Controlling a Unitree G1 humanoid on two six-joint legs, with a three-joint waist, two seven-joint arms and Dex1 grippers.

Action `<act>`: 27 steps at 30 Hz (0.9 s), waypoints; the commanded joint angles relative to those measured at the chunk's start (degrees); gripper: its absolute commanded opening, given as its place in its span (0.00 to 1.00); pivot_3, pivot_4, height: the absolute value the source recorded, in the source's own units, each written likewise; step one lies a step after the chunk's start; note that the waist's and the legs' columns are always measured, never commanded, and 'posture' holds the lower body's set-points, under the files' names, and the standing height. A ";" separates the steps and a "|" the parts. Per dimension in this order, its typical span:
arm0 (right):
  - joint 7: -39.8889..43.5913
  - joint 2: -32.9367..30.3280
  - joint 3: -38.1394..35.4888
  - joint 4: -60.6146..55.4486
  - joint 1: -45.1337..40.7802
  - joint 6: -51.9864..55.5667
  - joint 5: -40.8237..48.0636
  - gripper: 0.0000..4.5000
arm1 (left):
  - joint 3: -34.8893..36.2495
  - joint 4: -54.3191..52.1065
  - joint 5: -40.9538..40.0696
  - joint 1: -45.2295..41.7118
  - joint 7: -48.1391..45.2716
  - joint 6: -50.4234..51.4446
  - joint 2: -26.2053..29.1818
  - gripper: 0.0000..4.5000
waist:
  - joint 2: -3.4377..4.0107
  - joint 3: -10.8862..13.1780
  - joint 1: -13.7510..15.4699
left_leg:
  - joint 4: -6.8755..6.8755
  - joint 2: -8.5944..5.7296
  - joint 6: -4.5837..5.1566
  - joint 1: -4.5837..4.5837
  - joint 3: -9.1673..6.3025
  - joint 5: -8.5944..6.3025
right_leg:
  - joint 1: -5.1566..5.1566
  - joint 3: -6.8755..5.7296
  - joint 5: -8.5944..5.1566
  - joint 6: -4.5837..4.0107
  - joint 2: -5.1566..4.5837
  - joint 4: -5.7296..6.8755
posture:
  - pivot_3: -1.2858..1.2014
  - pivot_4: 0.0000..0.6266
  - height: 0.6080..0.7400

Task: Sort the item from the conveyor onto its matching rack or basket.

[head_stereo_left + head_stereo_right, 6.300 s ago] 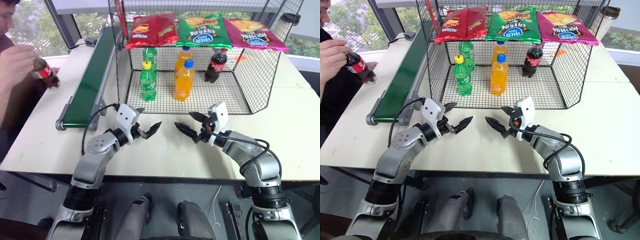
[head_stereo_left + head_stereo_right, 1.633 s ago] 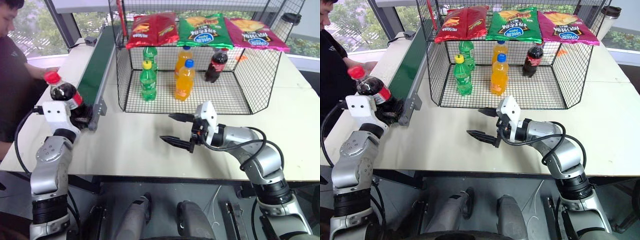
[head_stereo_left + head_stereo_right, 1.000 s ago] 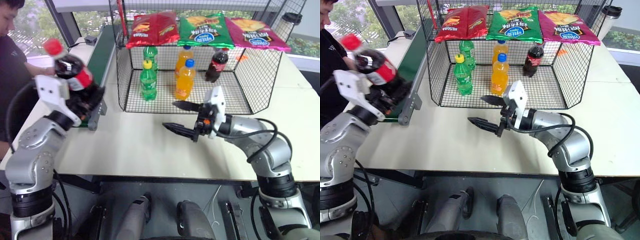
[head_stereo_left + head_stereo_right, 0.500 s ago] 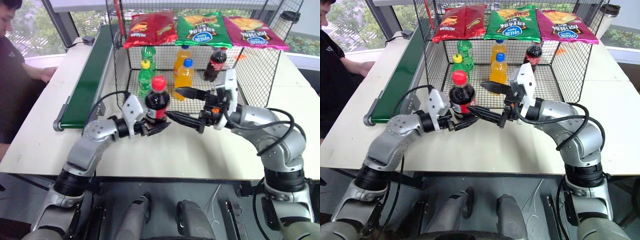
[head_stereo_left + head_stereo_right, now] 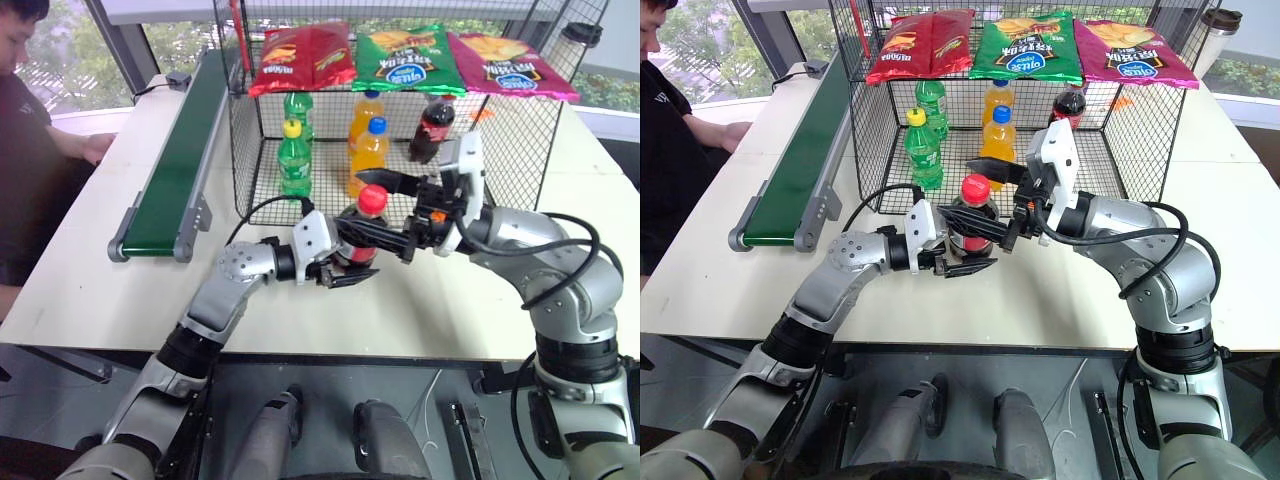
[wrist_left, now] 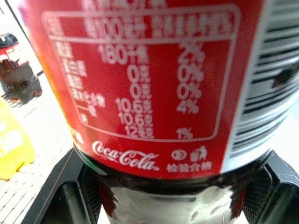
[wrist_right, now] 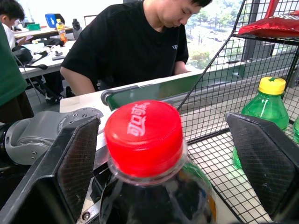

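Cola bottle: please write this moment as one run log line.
stage: handover | left gripper: shut on cola bottle | right gripper: open, fingers either side of red cap | wire cage: not reached

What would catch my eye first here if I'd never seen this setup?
Two robot arms meet mid-table over a cola bottle: the left gripper clamps its body while the right gripper straddles its red cap. Behind them a black wire cage holds soda bottles, with bright chip bags on top.

You had a pale table (image 5: 90, 270) carrying the green conveyor (image 5: 175, 165) and, just beside it, the black wire cage (image 5: 500, 170).
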 commanded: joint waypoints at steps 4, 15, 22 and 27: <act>0.25 -0.72 -0.88 -2.21 -0.90 -0.34 1.54 0.26 | 2.87 -2.79 -1.19 -1.32 0.64 -0.19 -0.87 0.67 | 0.00 0.00 -0.01 | 0.02 0.00 0.01 0.00 0.00 0.01 | 0.00 0.00 0.01 0.01 0.00 0.00 | 0.52 0.24 0.98; -2.54 0.07 -0.78 -1.49 -4.13 2.10 1.90 0.26 | 4.74 -3.18 -3.30 -0.72 0.87 0.63 -1.74 0.98 | 0.00 0.00 -0.02 | 0.04 0.00 0.02 0.00 -0.03 0.01 | 0.02 -0.02 0.01 0.01 0.01 0.02 | 0.52 0.24 0.98; -7.82 2.10 -2.26 1.22 -6.52 0.82 -0.68 0.26 | 5.51 -2.74 -0.01 -1.11 2.18 0.64 0.27 0.98 | 0.00 0.00 -0.06 | 0.06 0.00 0.03 0.01 -0.02 0.02 | 0.02 -0.03 0.02 0.03 0.02 0.05 | 0.52 0.24 0.98; -13.05 3.02 -3.85 6.34 -8.74 -1.11 -4.73 0.26 | 6.95 -7.21 -2.60 1.86 -0.21 5.02 4.77 0.98 | 0.01 -0.01 -0.12 | 0.06 0.01 0.03 0.02 -0.01 0.02 | 0.00 -0.04 0.01 0.02 0.05 0.09 | 0.52 0.24 0.98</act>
